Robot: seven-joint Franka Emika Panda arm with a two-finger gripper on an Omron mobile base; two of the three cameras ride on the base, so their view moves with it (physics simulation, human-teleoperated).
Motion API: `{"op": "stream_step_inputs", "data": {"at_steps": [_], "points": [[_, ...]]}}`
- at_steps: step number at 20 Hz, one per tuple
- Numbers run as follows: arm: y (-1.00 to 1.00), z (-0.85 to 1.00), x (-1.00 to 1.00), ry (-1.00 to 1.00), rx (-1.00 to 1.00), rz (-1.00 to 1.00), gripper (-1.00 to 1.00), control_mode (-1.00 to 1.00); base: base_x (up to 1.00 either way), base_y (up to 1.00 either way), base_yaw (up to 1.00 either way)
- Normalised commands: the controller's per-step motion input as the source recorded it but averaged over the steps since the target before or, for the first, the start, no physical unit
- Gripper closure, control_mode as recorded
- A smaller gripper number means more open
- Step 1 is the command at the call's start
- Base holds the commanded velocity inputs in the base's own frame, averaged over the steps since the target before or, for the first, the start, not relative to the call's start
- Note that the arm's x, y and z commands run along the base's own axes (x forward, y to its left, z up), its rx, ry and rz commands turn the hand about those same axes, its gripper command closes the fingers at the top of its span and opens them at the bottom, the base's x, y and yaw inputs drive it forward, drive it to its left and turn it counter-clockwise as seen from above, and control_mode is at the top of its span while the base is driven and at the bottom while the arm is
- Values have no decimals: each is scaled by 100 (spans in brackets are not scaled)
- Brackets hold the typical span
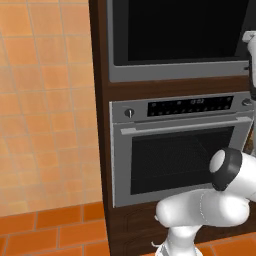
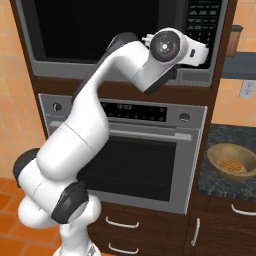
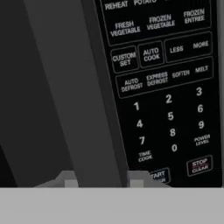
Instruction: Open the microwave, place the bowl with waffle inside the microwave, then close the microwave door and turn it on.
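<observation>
This is a home kitchen. A dark wood cabinet column [image 2: 210,95] holds a built-in microwave [image 2: 100,30] stacked over a silver oven [image 2: 130,155] with 2 knobs and a bar handle. Beside it, a dark speckled counter [image 2: 220,187] carries a wooden bowl [image 2: 215,156] with a waffle [image 2: 231,164]. Orange wall tiles [image 1: 45,100] and terracotta floor tiles [image 1: 45,232] surround it, with what looks like a wall socket [image 2: 247,89].
</observation>
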Motion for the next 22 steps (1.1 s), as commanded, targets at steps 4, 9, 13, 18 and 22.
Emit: {"op": "stream_step_inputs", "data": {"at_steps": [4, 9, 13, 18, 22], "points": [[0, 0, -83, 0, -6, -23, 100, -100, 0, 0, 0], [0, -7, -100, 0, -2, -27, 100, -100, 0, 0, 0], [0, -12, -100, 0, 1, -31, 100, -100, 0, 0, 0], [0, 0, -100, 0, 1, -29, 100, -100, 0, 0, 0], [1, -6, -100, 0, 0, -9, 100, -100, 0, 0, 0]]}}
